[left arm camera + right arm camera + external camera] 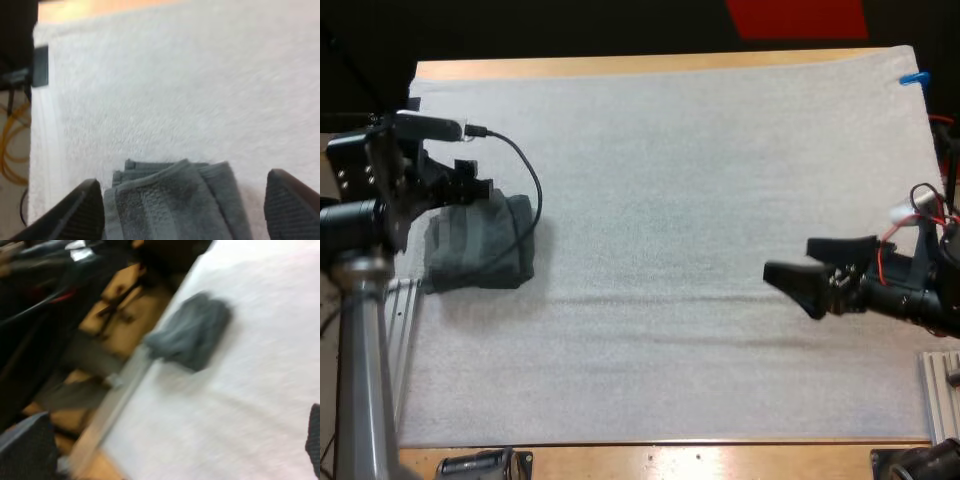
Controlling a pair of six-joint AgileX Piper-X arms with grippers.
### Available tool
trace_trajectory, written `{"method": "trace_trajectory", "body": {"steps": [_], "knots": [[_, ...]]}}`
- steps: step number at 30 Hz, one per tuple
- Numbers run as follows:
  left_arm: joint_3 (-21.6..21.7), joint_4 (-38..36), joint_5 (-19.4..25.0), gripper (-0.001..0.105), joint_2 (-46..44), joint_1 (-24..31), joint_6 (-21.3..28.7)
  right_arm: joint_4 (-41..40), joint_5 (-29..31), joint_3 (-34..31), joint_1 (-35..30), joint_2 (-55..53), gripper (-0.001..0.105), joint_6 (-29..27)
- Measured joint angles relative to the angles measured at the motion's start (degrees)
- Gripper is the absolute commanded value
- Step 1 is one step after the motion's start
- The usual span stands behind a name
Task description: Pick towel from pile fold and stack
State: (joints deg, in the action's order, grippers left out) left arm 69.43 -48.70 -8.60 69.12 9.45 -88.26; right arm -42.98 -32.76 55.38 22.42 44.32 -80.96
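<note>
Item 1, towel (485, 245): dark grey-green, folded, with several layers showing at its edge in the left wrist view. It lies flat on the white mat (670, 190), close to the mat's left edge as the high view shows it, about midway between the near and far sides. Nothing grips it.

Item 2, left gripper (182, 182): positioned over the towel, with its fingers and a cable covering part of the cloth in the high view. The fingers (82, 210) stand wide apart. In the left wrist view one finger appears just beside the cloth's edge; a strip of bare mat shows between the other and the cloth. Neither finger presses on the towel and the gripper holds nothing. Whether the nearer finger touches the cloth cannot be told.

Item 3, right gripper (798, 260): over bare mat on the right side, well apart from the towel, pointing toward it. The two black fingers are spread and hold nothing. The right wrist view sees the towel far off, at the mat's edge.

Item 4, mat: white, textured, covers most of the table (620, 66) and bears the towel.

Item 5, table: wooden, with bare strips along the far and near sides of the mat
</note>
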Motion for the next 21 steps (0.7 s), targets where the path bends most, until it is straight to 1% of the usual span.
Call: {"method": "trace_trajectory", "body": {"steps": [5, 7, 9, 12, 15, 21], "knots": [[-1.13, -2.04, -0.28, 0.065, -7.45, -3.59, 0.00, 0.39, 6.21, 0.00, 0.00, 4.70, 0.100, -3.72], [-2.60, -3.01, -0.30, 0.065, -10.10, -5.21, 0.00, 0.37, 8.81, 0.00, -0.37, 6.86, 0.100, -5.97], [-4.54, -3.79, -0.44, 0.065, -12.95, -6.69, 0.00, 0.37, 9.72, 0.00, -1.91, 8.58, 0.100, -7.13], [-7.99, -4.11, -0.65, 0.065, -17.02, -7.55, 0.47, 0.37, 10.03, 0.00, -6.33, 9.57, 0.100, -8.95], [-10.33, -4.48, -0.65, 0.065, -20.54, -7.54, 0.47, -0.51, 10.52, 0.00, -11.82, 9.26, 0.100, -13.44], [-11.64, -4.55, -0.65, 0.065, -25.91, -7.54, 0.28, -7.87, 14.26, 0.00, -22.83, 6.13, 0.100, -22.47]]}}
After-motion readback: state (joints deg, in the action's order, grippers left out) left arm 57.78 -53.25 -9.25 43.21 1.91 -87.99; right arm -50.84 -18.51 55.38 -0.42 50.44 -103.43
